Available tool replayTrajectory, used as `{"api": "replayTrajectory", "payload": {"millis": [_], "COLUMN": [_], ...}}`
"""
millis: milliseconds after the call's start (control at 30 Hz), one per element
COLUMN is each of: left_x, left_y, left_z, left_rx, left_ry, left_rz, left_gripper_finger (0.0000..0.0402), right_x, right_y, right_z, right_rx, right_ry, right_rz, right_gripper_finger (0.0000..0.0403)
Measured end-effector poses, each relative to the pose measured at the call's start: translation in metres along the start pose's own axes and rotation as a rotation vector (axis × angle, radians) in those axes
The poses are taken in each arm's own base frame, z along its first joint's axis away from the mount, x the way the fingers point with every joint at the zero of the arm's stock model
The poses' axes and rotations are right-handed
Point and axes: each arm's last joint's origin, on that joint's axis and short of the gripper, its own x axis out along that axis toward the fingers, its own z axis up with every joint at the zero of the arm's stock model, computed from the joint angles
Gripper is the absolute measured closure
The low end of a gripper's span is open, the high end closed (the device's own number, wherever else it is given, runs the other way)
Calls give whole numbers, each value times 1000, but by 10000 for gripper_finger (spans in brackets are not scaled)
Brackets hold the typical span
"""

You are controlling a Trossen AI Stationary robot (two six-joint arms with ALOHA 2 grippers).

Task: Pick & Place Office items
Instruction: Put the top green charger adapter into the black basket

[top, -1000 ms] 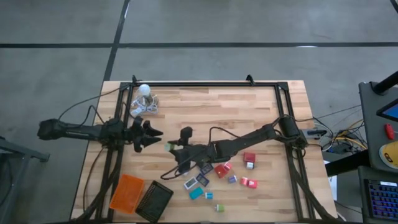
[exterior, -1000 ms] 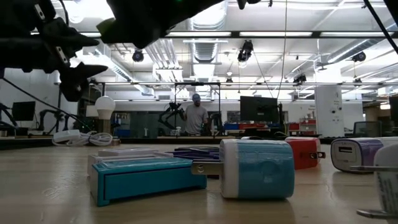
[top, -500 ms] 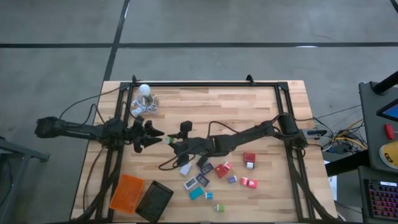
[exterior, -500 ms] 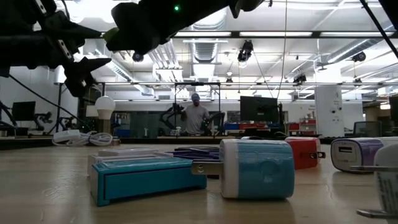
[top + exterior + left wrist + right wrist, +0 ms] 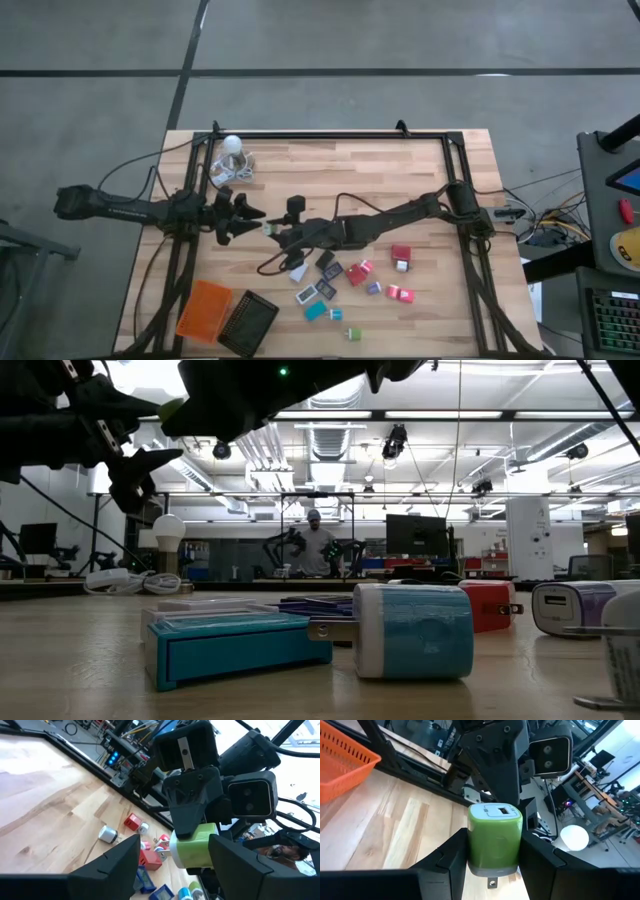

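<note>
A small green block with a white end (image 5: 269,228) (image 5: 495,837) (image 5: 192,847) is held in the air by my right gripper (image 5: 278,230) (image 5: 495,840), left of the table's middle. My left gripper (image 5: 252,222) (image 5: 175,842) faces it from the table's left, open, with one finger on either side of the block. I cannot tell whether those fingers touch it. The other office items (image 5: 345,285) lie loose on the wood near the table's front, among them a teal block (image 5: 415,630) and a flat teal box (image 5: 230,645). My right gripper pinches the green block's two opposite side faces (image 5: 472,845) between its fingers. The fingers come in level from the table's right and point left. The block is lifted clear of the table, a green side toward my left gripper, its white port end slanting up and its metal prongs slanting down.
An orange tray (image 5: 203,308) and a black tray (image 5: 247,322) sit at the near left corner. A white bulb with a coiled cord (image 5: 232,148) lies at the far left. A black frame (image 5: 330,135) borders the table. A person stands far back in the room (image 5: 317,550).
My right gripper has carried the green block a little toward the far edge and toward my left gripper, still shut on it. As the right arm shifted, a white piece under it on the table came into view. The left arm has barely moved.
</note>
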Motion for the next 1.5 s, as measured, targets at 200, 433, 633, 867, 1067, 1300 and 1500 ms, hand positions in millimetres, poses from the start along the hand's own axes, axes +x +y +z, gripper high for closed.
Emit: {"api": "replayTrajectory", "payload": {"millis": [200, 433, 633, 867, 1067, 1300, 1500], "left_x": [2, 5, 5, 4, 4, 4, 5], "left_y": [-1, -3, -5, -5, -5, -5, -3], "left_z": [0, 3, 3, 2, 2, 2, 0], "left_rx": [1, 8, 27, 34, 34, 34, 31], "left_ry": [4, 3, 27, 32, 32, 32, 45], "left_rz": [-22, -54, -96, -99, -101, -100, -83], "left_gripper_finger": [162, 162, 161, 162, 162, 162, 162], "right_x": [2, 4, 5, 4, 5, 4, 1], "right_y": [-4, -9, -10, -11, -13, -10, -6], "right_z": [-1, -3, -3, -6, -9, -7, 1], "right_rx": [-6, -14, -15, -24, -30, -42, -77], "right_ry": [-5, -16, -8, 38, 78, 66, 38], "right_rz": [-4, 5, -3, -51, -87, -78, -69], "right_gripper_finger": [261, 261, 261, 261, 261, 261, 261]}}
